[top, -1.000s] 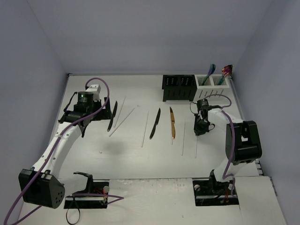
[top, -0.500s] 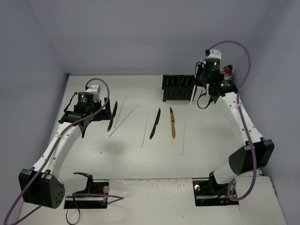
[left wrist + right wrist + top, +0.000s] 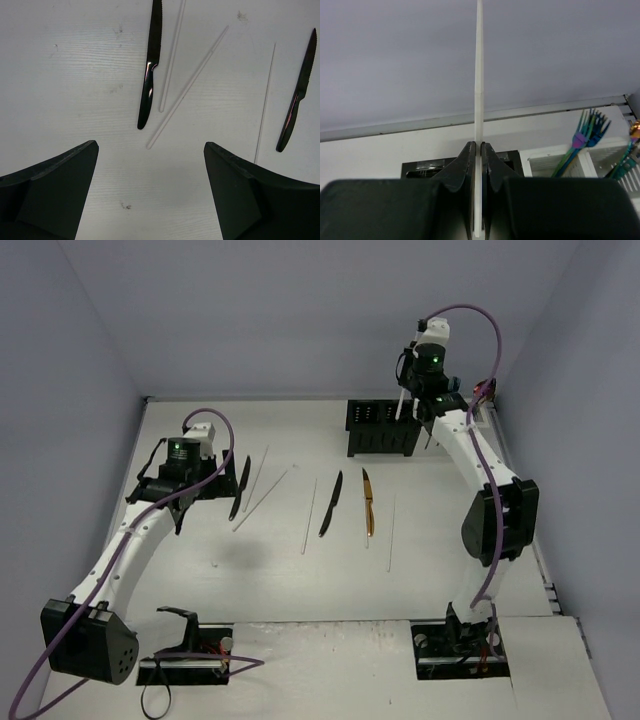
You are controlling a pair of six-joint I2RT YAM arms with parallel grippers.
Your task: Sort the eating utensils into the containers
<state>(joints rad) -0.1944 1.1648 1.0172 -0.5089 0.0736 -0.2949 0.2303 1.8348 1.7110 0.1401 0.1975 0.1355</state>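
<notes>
My right gripper (image 3: 479, 145) is shut on a thin white chopstick (image 3: 479, 75) that stands upright. In the top view the gripper (image 3: 412, 400) is raised over the right end of the black caddy (image 3: 381, 428). The white caddy (image 3: 545, 159) holds iridescent forks (image 3: 585, 134). My left gripper (image 3: 150, 146) is open and empty above the table, just short of a black knife (image 3: 150, 70) and two white chopsticks (image 3: 187, 87). A second black knife (image 3: 331, 503), a gold knife (image 3: 368, 502) and more chopsticks (image 3: 310, 512) lie mid-table.
The black caddy stands at the back centre, with the white caddy to its right by the right wall, largely hidden behind the right arm in the top view. A thin chopstick (image 3: 390, 530) lies right of the gold knife. Grey walls enclose the table.
</notes>
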